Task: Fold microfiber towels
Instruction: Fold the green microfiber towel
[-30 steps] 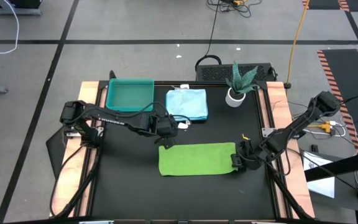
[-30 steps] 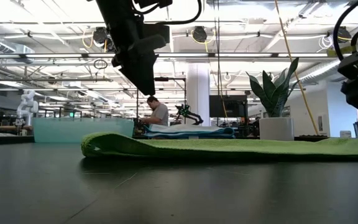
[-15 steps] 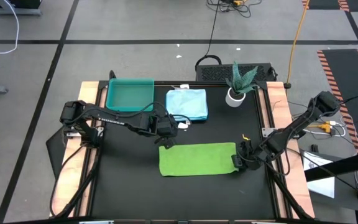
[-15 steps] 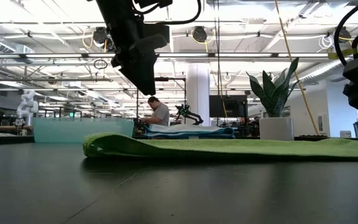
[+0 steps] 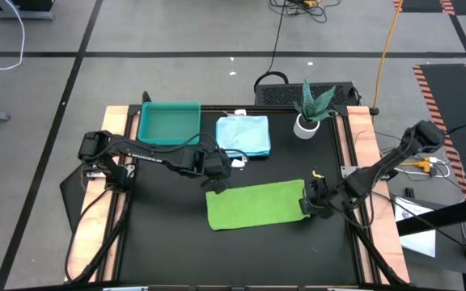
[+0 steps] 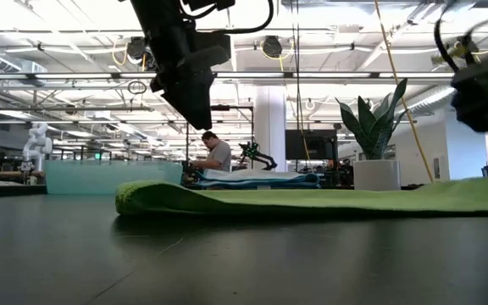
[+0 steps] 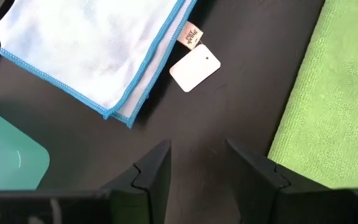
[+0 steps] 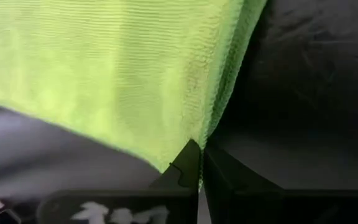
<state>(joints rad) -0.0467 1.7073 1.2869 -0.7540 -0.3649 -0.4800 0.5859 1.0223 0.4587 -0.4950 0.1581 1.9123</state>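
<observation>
Right end effector (image 5: 306,204), right of frame centre in high view: fingers now clenched on right edge of green towel (image 5: 256,206), apart a second ago. Towel edge lifted and tilted since; the rest lies flat on bench (image 5: 168,242), centre frame. Grip secured; fold across toward left likely next. Left end effector (image 5: 216,184) hovers at towel's upper-left corner, fingers parted, holding nothing. Pale blue towel (image 5: 243,135) folded, upper centre.

Right hand (image 5: 307,204) now clamped on the 3 o'clock edge of the green towel (image 5: 254,205), up from a second ago. That edge lifted off the bench (image 5: 168,242) and drawn slightly toward 12, leaving the towel skewed. Seen from bench level, hand risen higher.
</observation>
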